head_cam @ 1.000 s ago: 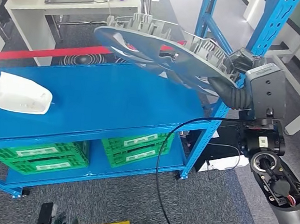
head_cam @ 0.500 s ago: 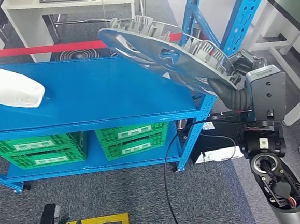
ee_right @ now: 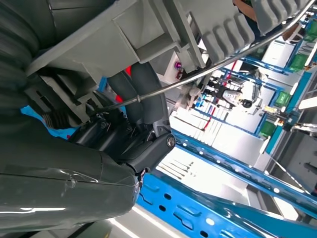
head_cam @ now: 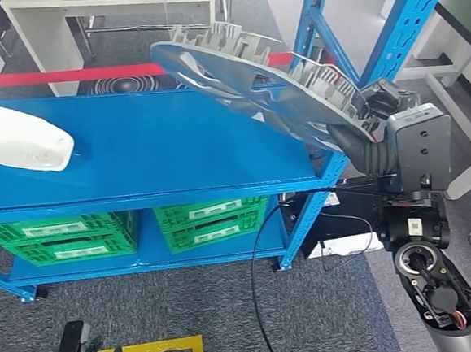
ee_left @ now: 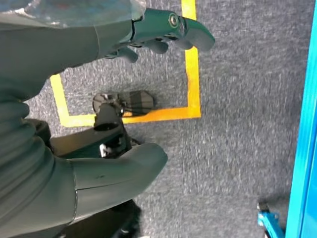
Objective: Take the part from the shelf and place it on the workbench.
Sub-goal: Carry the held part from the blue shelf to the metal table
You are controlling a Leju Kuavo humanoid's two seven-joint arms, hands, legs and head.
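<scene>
Item: round cast-metal part [head_cam: 259, 84], ribbed rim, smooth silvery face, being held tilted above the blue shelf [head_cam: 161, 150] by the right hand [head_cam: 363, 125] gripping its edge. Left hand [ee_left: 123, 89] is hanging spread, holding nothing. Advised: keeping the heavy disc level, clearing the shelf upright [head_cam: 388, 45] while turning toward the workbench.

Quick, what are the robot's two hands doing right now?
Left hand: open, holding nothing, hanging over the grey carpet.
Right hand: holding the big silver part by its edge, above the blue shelf.
</scene>
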